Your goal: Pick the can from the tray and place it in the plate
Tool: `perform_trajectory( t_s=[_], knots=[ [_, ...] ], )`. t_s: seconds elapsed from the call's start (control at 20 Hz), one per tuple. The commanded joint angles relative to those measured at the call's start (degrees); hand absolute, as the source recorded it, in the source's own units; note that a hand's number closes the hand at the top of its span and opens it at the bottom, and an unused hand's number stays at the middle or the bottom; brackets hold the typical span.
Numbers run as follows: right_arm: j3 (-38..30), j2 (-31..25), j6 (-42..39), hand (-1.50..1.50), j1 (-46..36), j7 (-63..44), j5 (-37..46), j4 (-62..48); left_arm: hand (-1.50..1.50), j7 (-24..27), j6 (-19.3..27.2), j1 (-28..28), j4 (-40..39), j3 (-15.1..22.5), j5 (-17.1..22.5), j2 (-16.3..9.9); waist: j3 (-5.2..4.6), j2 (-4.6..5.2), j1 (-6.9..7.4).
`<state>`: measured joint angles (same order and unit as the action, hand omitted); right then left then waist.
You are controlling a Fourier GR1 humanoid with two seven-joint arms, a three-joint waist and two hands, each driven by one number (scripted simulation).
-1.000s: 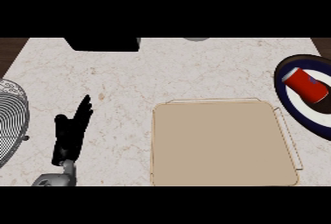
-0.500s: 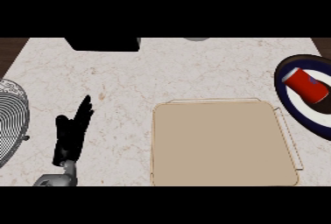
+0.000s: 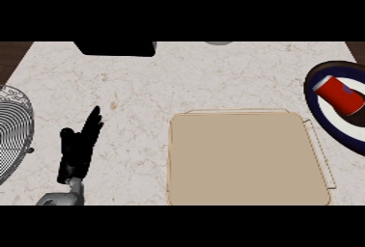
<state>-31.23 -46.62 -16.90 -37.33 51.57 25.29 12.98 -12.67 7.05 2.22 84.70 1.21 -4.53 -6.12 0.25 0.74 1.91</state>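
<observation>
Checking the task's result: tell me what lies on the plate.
The red can lies on its side on the plate. The plate's right part runs out of view, so that part is unseen.

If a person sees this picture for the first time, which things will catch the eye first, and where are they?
The red can stands out most, lying on its side in the dark-rimmed plate at the right edge. Next comes the large tan tray, bare, in the lower middle. At lower left the black left hand rests open on the marble counter, near a wire basket.
</observation>
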Motion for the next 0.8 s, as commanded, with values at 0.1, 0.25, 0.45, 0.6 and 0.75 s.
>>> perform_trajectory(
  t_s=[0.1, 0.25, 0.45, 0.6, 0.75],
  knots=[
    [-0.04, -1.28, -1.67, -1.5, 0.31, 3.53, -0.3, -2.03, 0.0, -1.22, -0.25, -0.38, 0.68, 0.01, -0.44, -0.4, 0.02, 0.03, 0.1],
    [0.0, -0.95, 0.46, -1.5, 1.61, 4.5, -0.35, -2.31, 0.0, -1.32, -0.24, 0.97, -0.2, -1.03, 0.12, -0.46, 0.01, 0.03, -0.04],
    [0.0, -3.83, -0.01, -1.5, -0.63, 1.43, -0.2, -2.57, 0.0, -1.35, -0.38, 1.28, 0.64, -0.04, -0.41, -0.11, 0.07, 0.21, 0.61],
    [-0.17, -4.13, 0.22, -1.5, 3.1, 5.38, -0.34, -3.3, 0.0, -0.75, 0.85, -0.18, 0.53, 1.48, -1.97, 1.2, 0.15, 0.26, 0.52],
    [-0.66, -4.44, 1.05, -1.5, 2.12, 4.51, -0.92, -3.21, 0.0, -2.41, -0.79, 1.68, 0.37, -1.1, 0.22, -0.75, 0.16, 0.32, 0.58]
  ],
)
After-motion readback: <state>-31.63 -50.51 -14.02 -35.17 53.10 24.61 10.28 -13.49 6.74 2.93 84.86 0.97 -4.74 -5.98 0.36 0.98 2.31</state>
